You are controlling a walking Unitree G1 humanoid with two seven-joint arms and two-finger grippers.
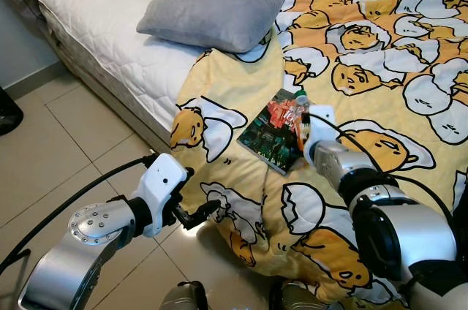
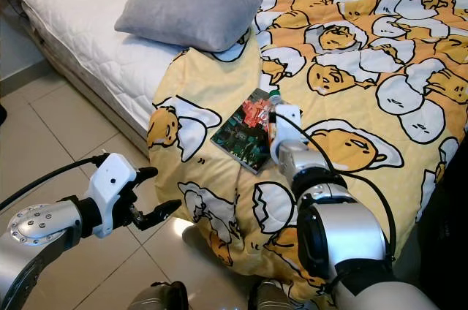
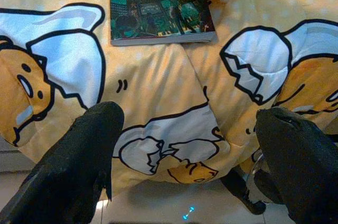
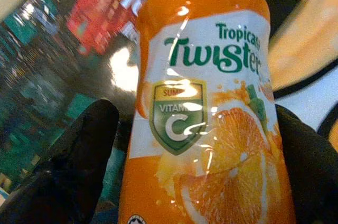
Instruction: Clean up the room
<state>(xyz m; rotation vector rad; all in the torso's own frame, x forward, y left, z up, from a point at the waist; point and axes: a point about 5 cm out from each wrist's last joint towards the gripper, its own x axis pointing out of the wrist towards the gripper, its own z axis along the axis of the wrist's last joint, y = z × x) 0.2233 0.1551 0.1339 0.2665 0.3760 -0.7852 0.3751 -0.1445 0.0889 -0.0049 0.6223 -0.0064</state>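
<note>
Pickup step of the room tidy, judged from the reach: right gripper point(image 4: 195, 145) at frame centre on the yellow egg-print blanket point(image 1: 380, 54), black fingers point(image 4: 68, 166) spread to either side of the orange Tropicana Twister bottle point(image 4: 206, 113), flanking the label, contact not certain, bottle lying against the book point(image 1: 274, 131) at mid-frame. Next move probably needs closing on the bottle body, then lifting clear without dragging the book off the bed edge. Left gripper point(image 3: 185, 166) raised at lower left near the draped blanket edge, fingers wide apart, holding nothing; grey pillow point(image 1: 212, 14) at upper left on the white mattress point(image 1: 95, 10).
</note>
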